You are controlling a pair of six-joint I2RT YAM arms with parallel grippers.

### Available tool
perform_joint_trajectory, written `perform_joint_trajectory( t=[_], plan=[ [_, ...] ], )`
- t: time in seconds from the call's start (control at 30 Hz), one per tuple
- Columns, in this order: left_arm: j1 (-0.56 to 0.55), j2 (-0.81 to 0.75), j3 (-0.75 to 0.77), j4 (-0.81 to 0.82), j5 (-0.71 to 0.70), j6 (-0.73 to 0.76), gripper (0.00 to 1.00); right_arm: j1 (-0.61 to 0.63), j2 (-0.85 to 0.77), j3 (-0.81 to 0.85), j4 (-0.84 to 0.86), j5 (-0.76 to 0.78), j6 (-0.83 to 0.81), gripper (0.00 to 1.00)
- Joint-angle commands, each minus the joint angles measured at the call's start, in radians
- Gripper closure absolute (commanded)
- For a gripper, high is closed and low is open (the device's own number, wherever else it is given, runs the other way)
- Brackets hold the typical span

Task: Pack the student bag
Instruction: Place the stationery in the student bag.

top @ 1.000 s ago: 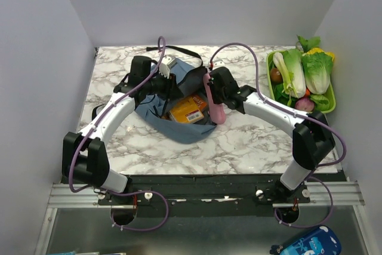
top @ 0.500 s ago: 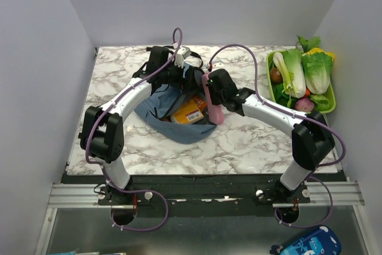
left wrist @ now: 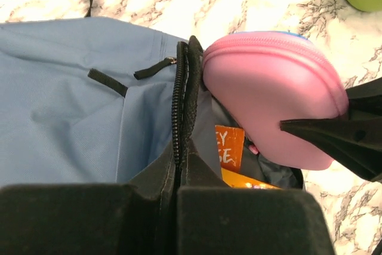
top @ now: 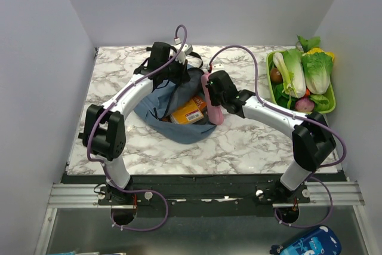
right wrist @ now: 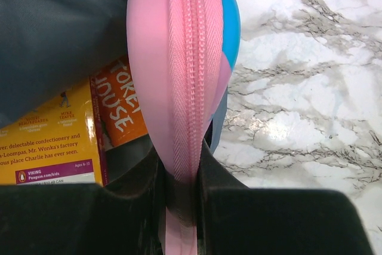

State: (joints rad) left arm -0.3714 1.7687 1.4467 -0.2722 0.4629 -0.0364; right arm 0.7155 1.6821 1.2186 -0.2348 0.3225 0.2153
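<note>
- White marble tabletop [top: 250,141] carries the soft dusty-blue fabric backpack [top: 179,131] at its middle, mouth open.
- Left gripper [left wrist: 178,186] pinches the bag's zipper rim.
- Right gripper [right wrist: 179,177] clamps the rounded pink zippered pencil case [right wrist: 179,58] at the opening.
- 2 paperback books [right wrist: 54,141], one orange and one yellow, lie inside; the case is not yet in, and zipping remains.

The backpack [top: 179,131] is dusty blue with a black zipper [left wrist: 176,106]. The pencil case [right wrist: 179,58] is pink. The books are orange and yellow. The desk [top: 239,147] is white with grey swirly lines. The tray [top: 327,110] is green.
</note>
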Motion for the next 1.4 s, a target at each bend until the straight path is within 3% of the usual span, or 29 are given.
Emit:
perform_joint_trajectory(
  t=[0.0, 0.27, 0.57, 0.87, 1.03, 1.2, 1.37],
  plan=[
    [-0.021, -0.044, 0.104, -0.039, -0.058, 0.078, 1.00, 0.042, 0.050, -0.077, -0.107, -0.123, 0.041, 0.97],
    [-0.066, -0.074, 0.276, -0.119, 0.054, 0.050, 1.00, 0.075, 0.074, -0.068, -0.115, -0.108, 0.029, 0.97],
    [-0.080, -0.087, 0.348, -0.134, 0.243, -0.045, 1.00, 0.116, 0.137, -0.030, -0.126, -0.094, -0.008, 0.92],
    [-0.080, -0.118, 0.414, -0.199, 0.328, -0.048, 1.00, 0.124, 0.218, -0.034, -0.064, -0.033, -0.013, 0.92],
    [-0.078, -0.140, 0.327, -0.208, 0.358, -0.039, 1.00, 0.122, 0.174, 0.013, -0.008, 0.004, -0.022, 0.82],
    [-0.077, -0.156, 0.235, -0.225, 0.342, 0.003, 1.00, 0.098, 0.050, -0.051, 0.129, -0.146, -0.016, 0.64],
    [-0.073, -0.173, 0.202, -0.225, 0.347, 0.015, 1.00, 0.053, 0.042, -0.096, 0.212, -0.269, 0.007, 0.61]
  ],
)
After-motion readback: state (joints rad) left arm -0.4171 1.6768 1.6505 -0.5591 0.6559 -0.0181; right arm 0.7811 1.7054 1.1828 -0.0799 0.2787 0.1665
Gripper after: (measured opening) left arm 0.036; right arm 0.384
